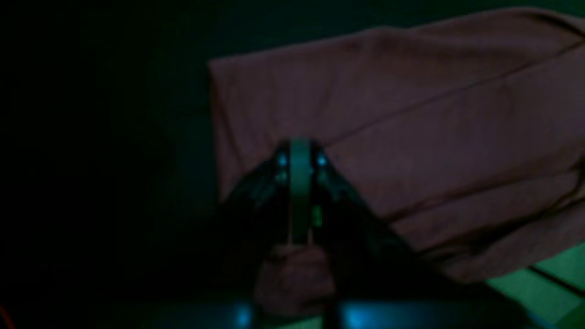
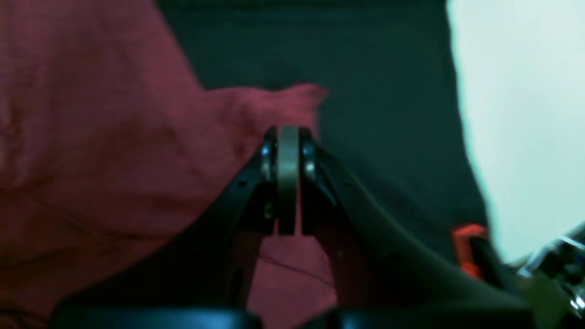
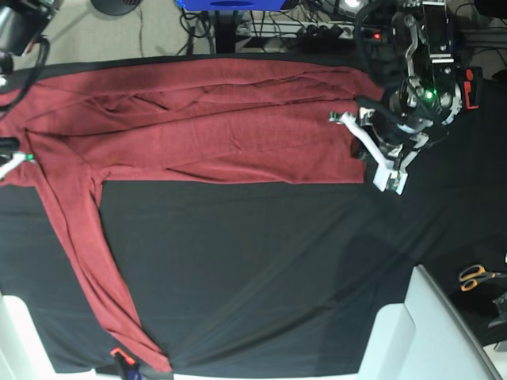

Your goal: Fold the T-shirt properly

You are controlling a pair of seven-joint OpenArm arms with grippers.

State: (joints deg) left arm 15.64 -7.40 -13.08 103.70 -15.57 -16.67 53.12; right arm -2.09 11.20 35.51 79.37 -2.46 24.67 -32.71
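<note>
Spread along the far edge of the black cloth surface (image 3: 261, 261), the plain maroon knit T-shirt (image 3: 206, 127) lies folded lengthwise into a wide band, with one long narrow sleeve (image 3: 95, 261) trailing down toward the near edge. Above the shirt's hem end, the left gripper (image 1: 300, 151) hangs with its jaws pressed together, holding no fabric. Over the shirt's other end, the right gripper (image 2: 288, 137) is likewise closed and empty. Orange-handled scissors (image 3: 478, 276) lie well apart from the shirt, beside the table.
</note>
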